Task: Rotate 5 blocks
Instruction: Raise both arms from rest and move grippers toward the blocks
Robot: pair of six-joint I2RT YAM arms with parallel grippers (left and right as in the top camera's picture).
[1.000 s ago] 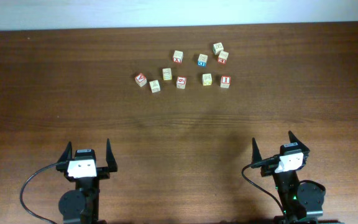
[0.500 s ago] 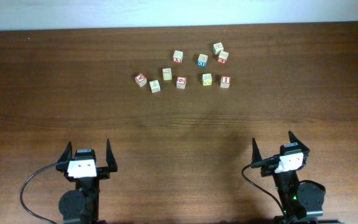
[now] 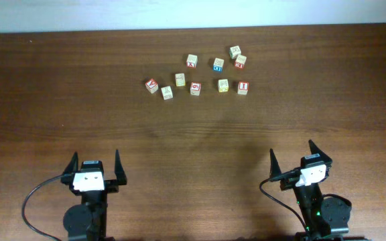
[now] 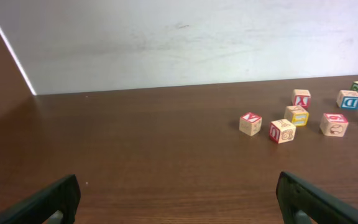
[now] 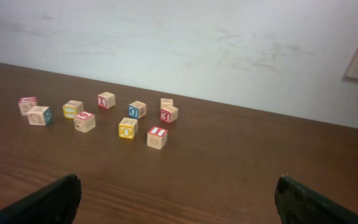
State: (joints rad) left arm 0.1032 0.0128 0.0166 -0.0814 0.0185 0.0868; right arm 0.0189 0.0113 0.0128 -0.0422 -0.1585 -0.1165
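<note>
Zero rotations look done: the blocks (image 3: 195,88) lie far off. Your left pincer (image 3: 96,155) and right pincer (image 3: 292,148) stand spread, empty.

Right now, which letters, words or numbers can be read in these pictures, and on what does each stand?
"I", in red: on the cube nearest the right arm.
"D", in blue: on the blue-marked cube.
The other eight cubes: a red "Y" on one; some other markings too small or blurred to read.
No text anywhere but on the cubes.
</note>
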